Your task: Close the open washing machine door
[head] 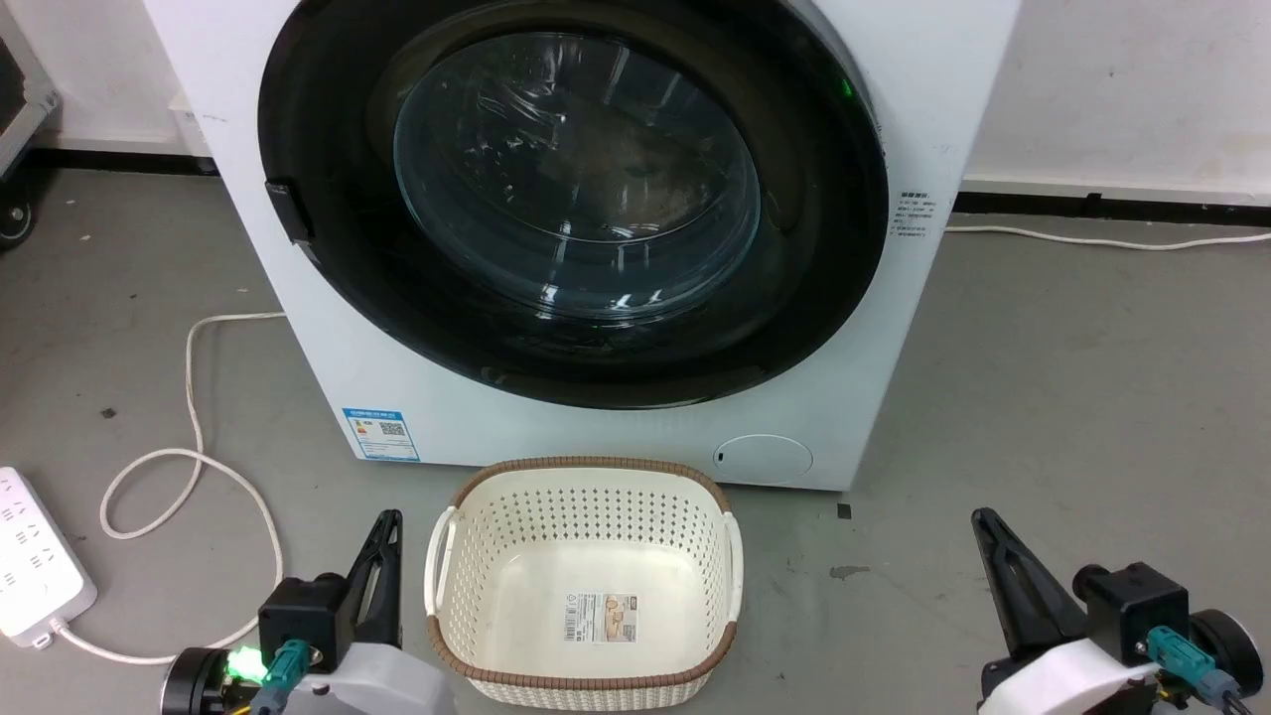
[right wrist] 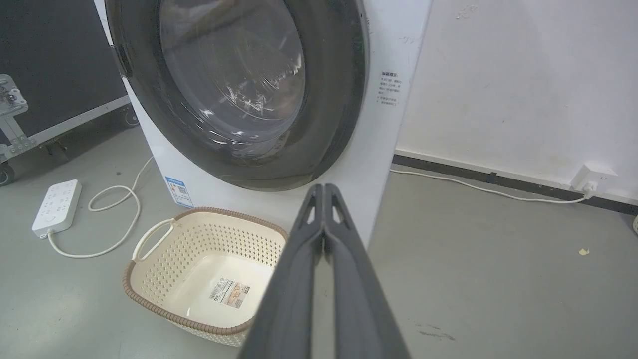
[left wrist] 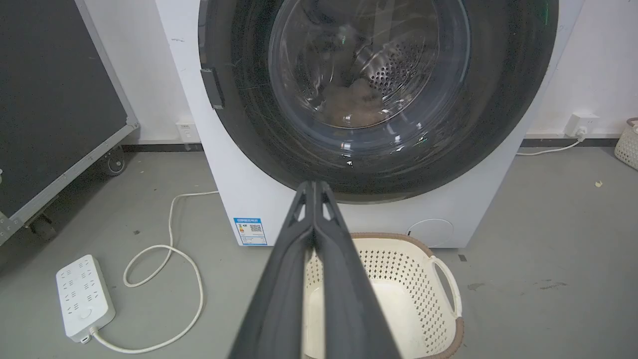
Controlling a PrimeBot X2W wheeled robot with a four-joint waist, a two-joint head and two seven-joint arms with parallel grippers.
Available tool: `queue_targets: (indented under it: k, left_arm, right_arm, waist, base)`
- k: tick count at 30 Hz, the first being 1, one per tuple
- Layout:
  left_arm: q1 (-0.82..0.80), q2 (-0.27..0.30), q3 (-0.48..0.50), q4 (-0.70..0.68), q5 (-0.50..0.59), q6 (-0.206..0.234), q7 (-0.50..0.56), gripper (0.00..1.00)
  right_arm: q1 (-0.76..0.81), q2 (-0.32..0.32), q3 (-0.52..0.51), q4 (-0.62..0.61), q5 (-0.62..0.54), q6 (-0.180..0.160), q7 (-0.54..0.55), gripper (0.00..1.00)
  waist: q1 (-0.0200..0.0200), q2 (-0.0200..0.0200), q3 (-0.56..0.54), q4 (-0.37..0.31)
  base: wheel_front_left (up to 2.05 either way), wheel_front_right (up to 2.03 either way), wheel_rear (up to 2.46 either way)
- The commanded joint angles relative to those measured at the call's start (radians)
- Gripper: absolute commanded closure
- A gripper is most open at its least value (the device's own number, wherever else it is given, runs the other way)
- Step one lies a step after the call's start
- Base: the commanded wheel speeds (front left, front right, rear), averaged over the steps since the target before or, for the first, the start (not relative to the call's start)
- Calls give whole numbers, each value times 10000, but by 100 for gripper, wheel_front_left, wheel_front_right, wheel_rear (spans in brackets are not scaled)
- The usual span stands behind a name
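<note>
Both arms rest low at the head view's bottom corners, fingers pointing forward at the washer. The left end effector (head: 387,524) has its fingers pressed together on nothing, and so does the right end effector (head: 985,524). The washer (head: 496,417) stands on the floor (head: 1043,397) ahead of both and well apart from them. Its door (head: 576,179) lies flat against the front and looks closed, above and beyond the fingertips, touched by neither. Between the end effectors, just before the washer, sits a basket (head: 586,464), nearer the left one. A power strip (head: 30,556) lies at far left, its cable (head: 192,387) looping toward the washer.
</note>
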Motion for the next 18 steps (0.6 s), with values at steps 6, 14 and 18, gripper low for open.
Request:
queue_targets:
  k: [6, 14, 18]
  left_arm:
    - [-151, -11, 33, -92, 96, 107, 140, 100]
    - [-191, -23, 42, -163, 143, 182, 304, 100]
    - [-211, -30, 46, -198, 166, 219, 385, 100]
  right_arm:
    - [-184, 38, 34, -114, -88, -8, 142, 100]
    - [-237, 41, 61, -168, -113, -9, 306, 100]
    - [-263, 42, 74, -195, -126, -9, 388, 100]
  waist:
    - [0, -1, 5, -2]
    - [0, -1, 12, -6]
    - [0, -1, 15, -8]
  base:
    - [0, 0, 0]
    - [0, 0, 0]
    - [0, 0, 0]
